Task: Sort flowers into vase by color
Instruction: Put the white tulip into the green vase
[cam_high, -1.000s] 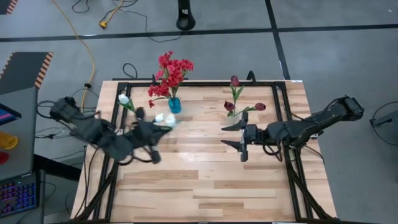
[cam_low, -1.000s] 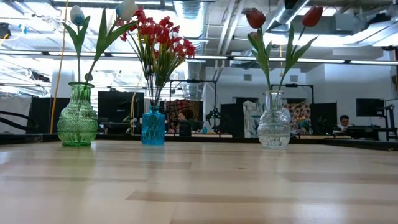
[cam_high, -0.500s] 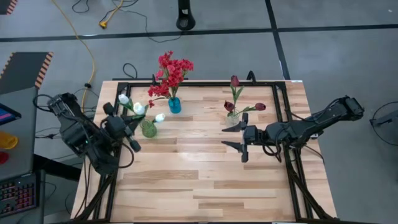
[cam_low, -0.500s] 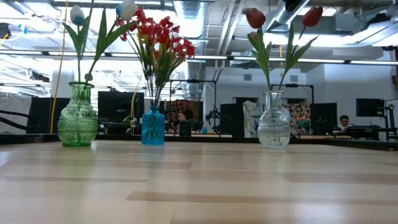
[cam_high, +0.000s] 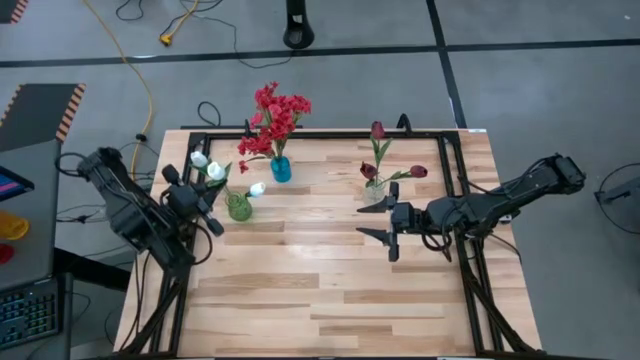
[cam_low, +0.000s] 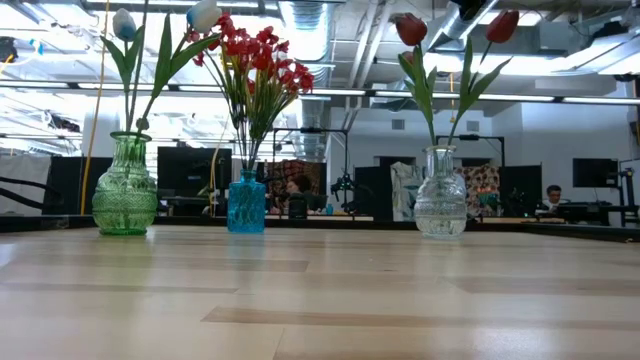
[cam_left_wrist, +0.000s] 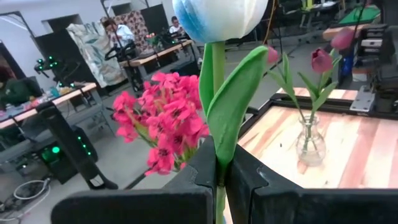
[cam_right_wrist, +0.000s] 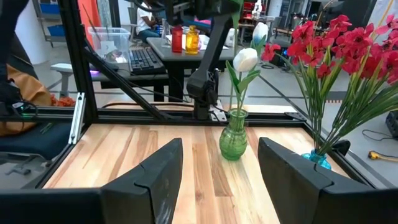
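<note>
The left gripper (cam_left_wrist: 221, 177) pinches a white tulip (cam_left_wrist: 217, 18) by its stem, just above the green vase (cam_high: 238, 207) on the counter (cam_high: 330, 290). The right gripper (cam_high: 378, 218) hangs with fingers spread near the clear vase (cam_high: 374, 190) of maroon tulips (cam_high: 377, 130); red blossoms (cam_high: 275, 115) fill the blue vase (cam_high: 281, 169).

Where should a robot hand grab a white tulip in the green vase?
Probably the thin green stem, below the white tulip bloom and above the green vase mouth, coming in sideways. The stem stands nearly upright there; the bloom looks soft. The left hand grips one about so.
</note>
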